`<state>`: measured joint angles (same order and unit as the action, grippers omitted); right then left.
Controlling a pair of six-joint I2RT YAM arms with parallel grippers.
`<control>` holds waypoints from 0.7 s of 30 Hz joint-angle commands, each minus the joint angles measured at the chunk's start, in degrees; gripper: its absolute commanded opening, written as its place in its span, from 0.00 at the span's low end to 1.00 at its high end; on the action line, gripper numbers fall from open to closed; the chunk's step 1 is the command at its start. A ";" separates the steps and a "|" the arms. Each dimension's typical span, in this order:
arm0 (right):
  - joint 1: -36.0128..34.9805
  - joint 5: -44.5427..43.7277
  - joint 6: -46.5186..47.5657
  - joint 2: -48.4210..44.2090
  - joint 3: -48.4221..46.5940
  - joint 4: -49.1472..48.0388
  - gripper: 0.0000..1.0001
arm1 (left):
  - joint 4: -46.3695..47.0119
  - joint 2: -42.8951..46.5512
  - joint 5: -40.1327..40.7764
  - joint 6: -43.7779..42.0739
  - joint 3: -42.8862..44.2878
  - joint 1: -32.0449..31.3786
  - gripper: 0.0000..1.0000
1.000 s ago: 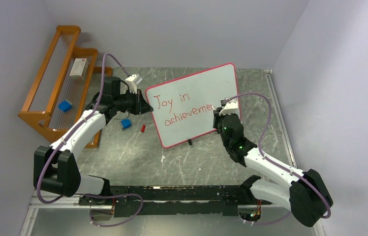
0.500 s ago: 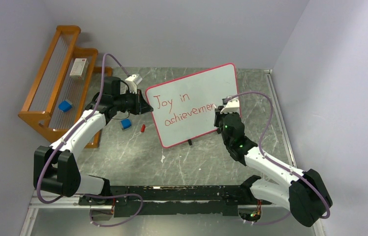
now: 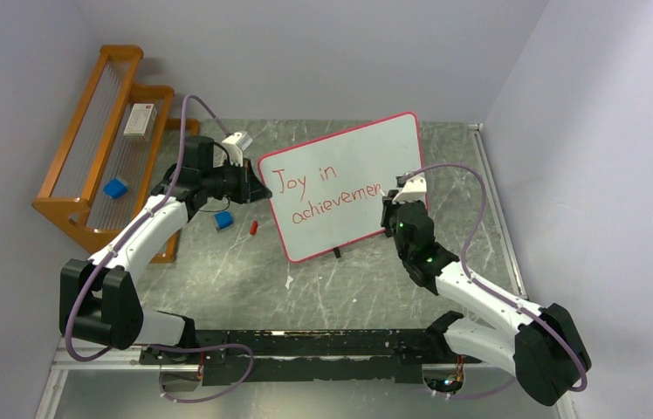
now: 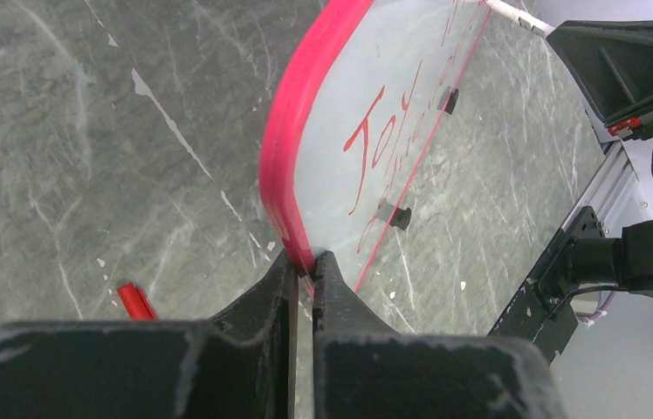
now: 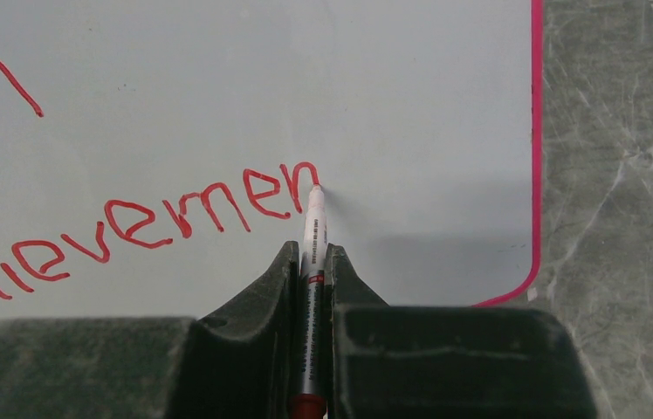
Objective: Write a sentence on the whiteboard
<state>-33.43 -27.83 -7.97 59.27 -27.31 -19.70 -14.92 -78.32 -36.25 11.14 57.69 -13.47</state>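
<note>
The whiteboard (image 3: 375, 153) stands propped at a tilt on the grey table (image 3: 218, 271), towards the far middle, its face turned to the arms. The left pincer (image 4: 305, 264) is shut on the board's pink left rim and seems to be there to steady it. The right pincer (image 5: 310, 266) is clamped around a red marker (image 5: 314, 218), whose tip touches the white surface at the tail of the last stroke. The red writing reads "Joy in" on the upper line and "achievemen" on the lower one. So the step in hand is the writing itself, late in the second word, with the final "n" looking complete. The word most likely wants a "t" to finish it. The move after the "n" would then call for a small lift of the tip, a short shift to the right, and then a downstroke and a crossbar under light, even pressure. Bare board lies between the tip and the right border, so there seems room enough — provided the letter is kept as narrow as its neighbours and the left hold does not slip
</note>
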 commanded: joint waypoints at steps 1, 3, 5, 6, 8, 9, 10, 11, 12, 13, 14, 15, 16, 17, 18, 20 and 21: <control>0.48 -0.89 -1.59 -1.17 0.89 2.10 0.00 | -0.03 -0.51 5.49 -2.85 0.10 1.35 0.05; 0.48 -1.18 -1.84 -1.49 1.17 2.45 0.00 | -0.02 -0.51 5.49 -2.79 0.14 1.35 0.05; 0.54 -1.38 -1.96 -1.59 1.29 2.75 0.00 | -0.02 -0.51 5.41 -2.77 0.22 1.35 0.05; 0.48 -1.50 -2.09 -1.68 1.29 3.01 0.00 | -0.02 -0.51 5.47 -2.77 0.22 1.35 0.05; 0.55 -1.90 -1.98 -1.92 1.37 3.06 0.00 | -0.01 -0.47 5.57 -2.77 0.17 1.35 0.05; 0.52 -1.96 -1.97 -2.10 1.46 3.01 0.00 | -0.07 -0.43 5.58 -2.80 0.20 1.35 0.05; 0.50 -1.96 -1.90 -2.32 1.47 2.77 0.00 | -0.04 -0.43 5.53 -2.73 0.18 1.35 0.05; 0.49 -1.82 -1.76 -2.58 1.47 2.55 0.00 | -0.03 -0.43 5.57 -2.74 0.11 1.35 0.05; 0.55 -1.70 -1.60 -2.83 1.43 2.43 0.00 | -0.02 -0.43 5.58 -2.75 0.13 1.35 0.05; 0.55 -1.65 -1.49 -3.17 1.12 2.57 0.00 | -0.02 -0.43 5.53 -2.73 0.22 1.35 0.05; 0.51 -1.67 -1.40 -3.61 0.90 2.84 0.00 | -0.02 -0.43 5.49 -2.75 0.16 1.35 0.05; 0.50 -1.63 -1.25 -4.02 0.73 2.78 0.00 | 0.05 -0.46 5.49 -2.70 0.19 1.35 0.05; 0.55 -1.57 -1.04 -4.35 0.61 2.60 0.00 | 0.00 -0.43 5.55 -2.70 0.16 1.35 0.05; 0.55 -1.50 -0.96 -4.63 0.45 2.57 0.00 | -0.02 -0.43 5.57 -2.71 0.15 1.35 0.05; 0.56 -1.56 -0.87 -4.82 0.35 2.50 0.00 | -0.02 -0.43 5.58 -2.71 0.22 1.35 0.05; 0.63 -1.58 -0.59 -4.82 0.21 1.97 0.00 | 0.00 -0.43 5.58 -2.74 0.20 1.35 0.05; 0.74 -1.32 -0.54 -4.70 0.25 1.57 0.00 | -0.02 -0.38 5.58 -2.70 0.21 1.35 0.05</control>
<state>-33.41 -28.53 -8.88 55.29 -26.57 -16.80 -14.92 -78.32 -36.23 11.14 57.69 -13.47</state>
